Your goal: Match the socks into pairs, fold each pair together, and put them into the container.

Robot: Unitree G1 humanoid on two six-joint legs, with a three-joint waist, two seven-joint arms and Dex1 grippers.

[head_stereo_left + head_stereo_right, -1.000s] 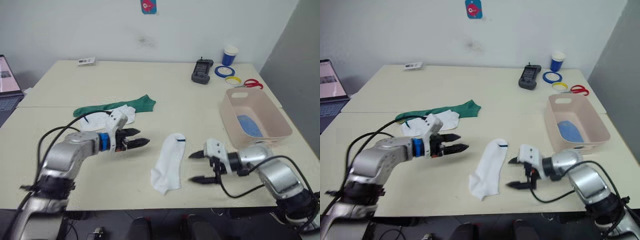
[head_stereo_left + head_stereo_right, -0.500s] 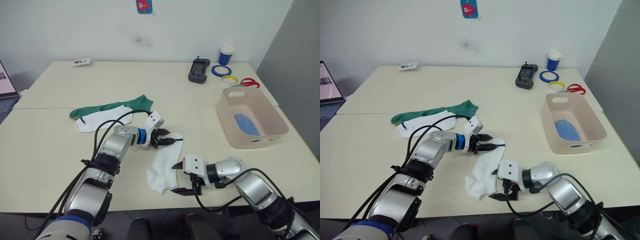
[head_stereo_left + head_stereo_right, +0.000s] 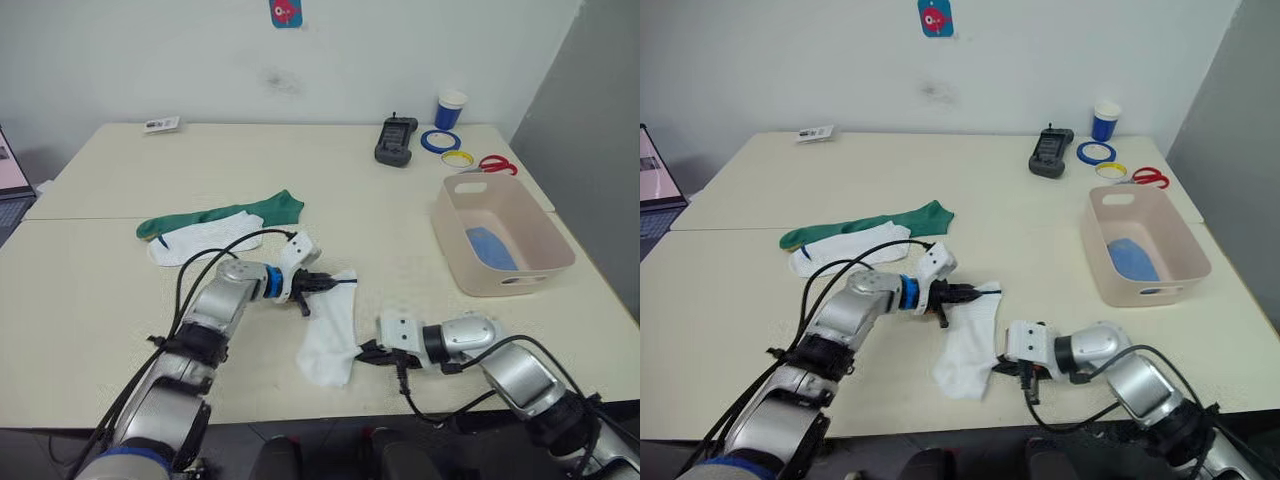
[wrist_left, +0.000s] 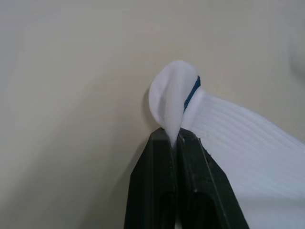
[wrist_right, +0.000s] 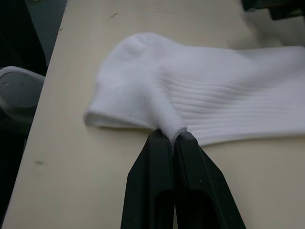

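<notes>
Left eye view: centre, a white sock (image 3: 330, 325) lies on the table (image 3: 420, 240); the left gripper (image 3: 318, 284) pinches its cuff, the right gripper (image 3: 366, 350) its lower edge
Right eye view: left of centre, a green sock (image 3: 865, 224) and second white sock (image 3: 845, 250) lie loose; right, the pink container (image 3: 1145, 245) holds something blue (image 3: 1132, 262)
Left wrist view: fingers closed tight on the white cuff
Right wrist view: fingers closed tight on a fold of white fabric
Progress: blue apparently binned; white and green pairs still to match, fold and put away
</notes>
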